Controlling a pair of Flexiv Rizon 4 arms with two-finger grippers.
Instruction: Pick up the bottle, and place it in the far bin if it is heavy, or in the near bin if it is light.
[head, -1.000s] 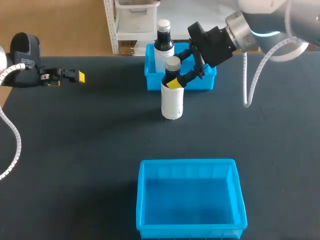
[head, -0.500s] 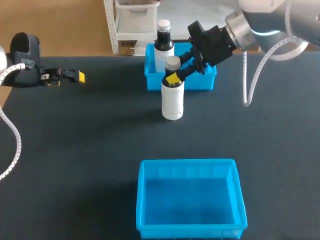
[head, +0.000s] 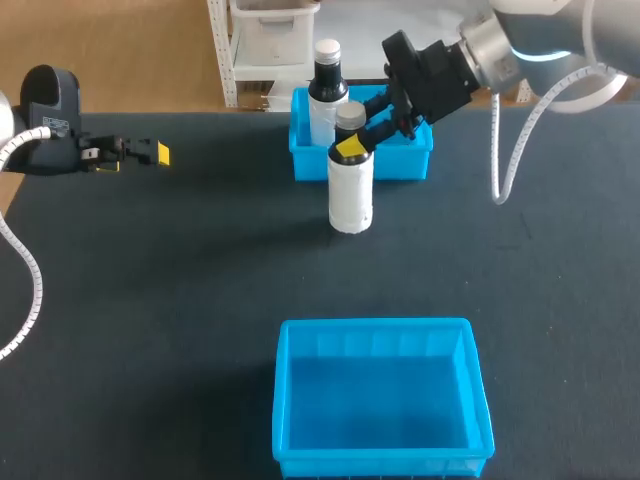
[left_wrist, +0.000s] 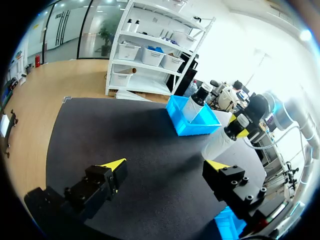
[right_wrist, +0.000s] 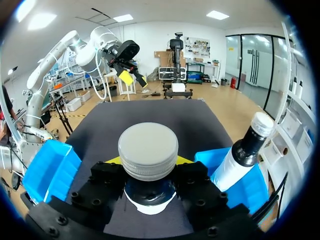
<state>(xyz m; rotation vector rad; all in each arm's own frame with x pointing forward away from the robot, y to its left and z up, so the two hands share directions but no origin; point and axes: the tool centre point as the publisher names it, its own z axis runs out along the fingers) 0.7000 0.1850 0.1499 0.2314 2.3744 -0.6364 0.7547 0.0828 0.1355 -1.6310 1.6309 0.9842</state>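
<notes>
A white bottle with a grey cap stands upright just in front of the far bin. My right gripper is shut on its neck, one yellow tip on each side below the cap. Whether its base rests on the table I cannot tell. The near bin, blue and empty, lies at the table's front. My left gripper hangs open at the far left, well away from the bottle, with nothing between its fingers.
A dark bottle with a white cap stands inside the far bin at its left end, right behind the held bottle. The black table spreads wide between the two bins and towards the left arm.
My right gripper has closed from wide open onto the bottle's neck. Bottle and gripper have shifted slightly to the right and up. The left arm has not moved.
</notes>
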